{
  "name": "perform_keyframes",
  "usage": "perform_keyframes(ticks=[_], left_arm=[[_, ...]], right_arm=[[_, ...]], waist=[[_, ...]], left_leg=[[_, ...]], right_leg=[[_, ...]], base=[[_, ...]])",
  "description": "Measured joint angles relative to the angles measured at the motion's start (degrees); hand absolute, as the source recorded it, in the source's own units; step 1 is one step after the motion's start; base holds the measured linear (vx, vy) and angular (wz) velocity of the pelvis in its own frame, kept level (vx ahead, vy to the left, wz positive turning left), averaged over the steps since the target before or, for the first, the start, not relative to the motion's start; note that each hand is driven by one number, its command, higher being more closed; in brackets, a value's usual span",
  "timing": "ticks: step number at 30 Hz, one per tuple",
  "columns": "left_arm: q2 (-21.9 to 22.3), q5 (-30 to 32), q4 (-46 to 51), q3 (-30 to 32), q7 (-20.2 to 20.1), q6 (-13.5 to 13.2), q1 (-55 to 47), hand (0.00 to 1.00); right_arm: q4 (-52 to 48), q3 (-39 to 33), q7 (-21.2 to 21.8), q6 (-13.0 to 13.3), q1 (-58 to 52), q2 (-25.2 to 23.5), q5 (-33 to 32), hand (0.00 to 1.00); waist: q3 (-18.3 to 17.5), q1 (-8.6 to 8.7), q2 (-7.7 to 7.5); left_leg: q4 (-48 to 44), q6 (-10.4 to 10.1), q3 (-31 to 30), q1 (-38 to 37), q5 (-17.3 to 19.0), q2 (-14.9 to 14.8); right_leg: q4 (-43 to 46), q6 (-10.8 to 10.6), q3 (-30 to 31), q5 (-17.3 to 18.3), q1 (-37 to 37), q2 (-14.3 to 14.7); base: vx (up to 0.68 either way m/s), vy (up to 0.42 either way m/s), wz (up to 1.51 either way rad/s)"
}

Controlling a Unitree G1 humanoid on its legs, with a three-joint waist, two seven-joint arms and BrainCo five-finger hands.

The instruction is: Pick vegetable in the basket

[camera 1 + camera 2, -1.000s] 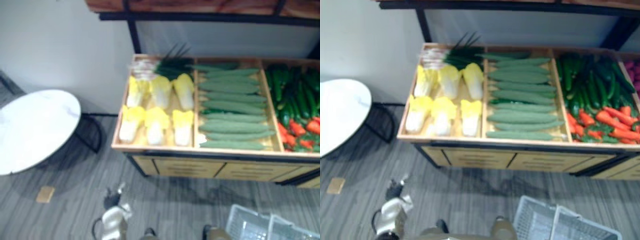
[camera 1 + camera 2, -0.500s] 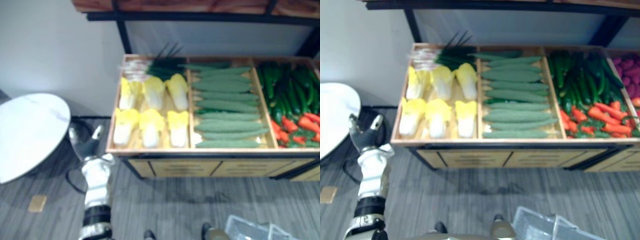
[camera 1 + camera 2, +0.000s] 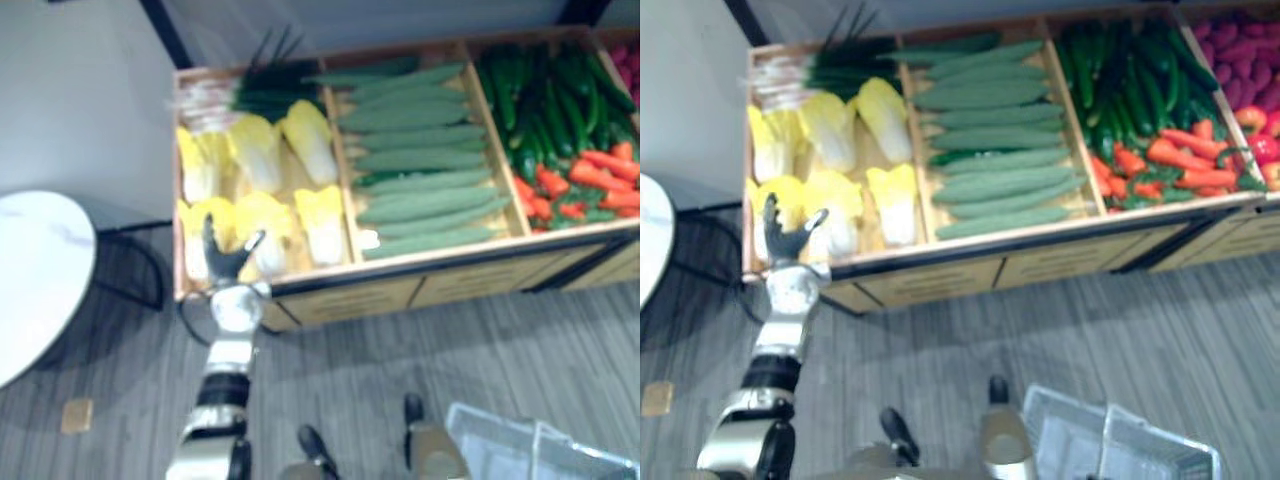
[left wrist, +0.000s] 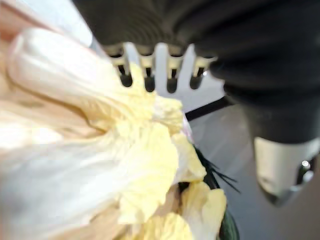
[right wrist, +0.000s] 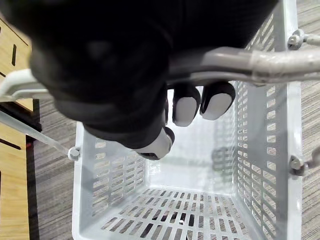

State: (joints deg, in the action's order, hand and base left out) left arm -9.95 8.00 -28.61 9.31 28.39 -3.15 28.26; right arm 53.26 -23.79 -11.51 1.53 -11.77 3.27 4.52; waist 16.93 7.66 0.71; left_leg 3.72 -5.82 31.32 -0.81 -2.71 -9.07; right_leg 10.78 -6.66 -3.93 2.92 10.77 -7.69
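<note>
Several pale yellow napa cabbages (image 3: 262,218) lie in the left compartment of a wooden crate (image 3: 400,265). My left hand (image 3: 228,258) is raised at the crate's front left corner, open, its fingers spread over the front cabbages. In the left wrist view its straight fingers (image 4: 161,62) reach above a cabbage (image 4: 100,165) seen from very close. A light grey plastic basket (image 3: 1110,440) hangs low at the right. My right hand (image 5: 192,107) is shut on the basket's handle (image 5: 240,65); the basket (image 5: 150,200) holds nothing.
Long green cucumbers (image 3: 420,160) fill the middle compartment, with green onions (image 3: 250,90) at the back left. Dark green and red vegetables (image 3: 575,150) lie at the right. A round white table (image 3: 30,280) stands to the left of the crate.
The camera has shifted. My left arm has risen, and its hand has come forward to the crate's front left corner, over the cabbages.
</note>
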Motion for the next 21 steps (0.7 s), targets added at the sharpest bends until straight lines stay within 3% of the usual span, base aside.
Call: perform_keyframes(ticks=[15,16,21], left_arm=[[-1.7,0.2,-12.1,2.9,4.0,4.1,19.0,0.00],[-1.8,1.7,-13.7,3.6,4.5,4.5,20.5,1.00],[-5.1,4.7,-19.3,6.4,3.8,5.9,25.3,1.00]], right_arm=[[-8.6,4.6,-3.2,0.6,3.5,0.0,-0.1,1.00],[-8.6,4.6,-3.5,0.6,3.7,0.1,-0.2,1.00],[-9.9,4.8,-4.4,1.9,4.3,0.3,-0.9,1.00]], waist=[[7.3,-0.41,-0.97],[7.4,-0.48,-1.01],[8.5,-1.38,-1.19]], left_leg=[[-2.0,0.0,3.1,6.7,-0.2,-0.6],[-2.1,0.0,3.2,7.4,-0.2,-0.7],[-2.5,0.0,4.5,9.9,-0.2,-0.6]], right_leg=[[3.5,0.2,1.6,0.1,8.7,-0.6],[3.7,0.2,1.6,0.1,9.5,-0.6],[4.6,0.4,2.5,0.0,12.7,-0.8]], base=[[0.03,-0.015,-0.05],[0.04,-0.042,-0.03],[0.04,-0.037,-0.05]])
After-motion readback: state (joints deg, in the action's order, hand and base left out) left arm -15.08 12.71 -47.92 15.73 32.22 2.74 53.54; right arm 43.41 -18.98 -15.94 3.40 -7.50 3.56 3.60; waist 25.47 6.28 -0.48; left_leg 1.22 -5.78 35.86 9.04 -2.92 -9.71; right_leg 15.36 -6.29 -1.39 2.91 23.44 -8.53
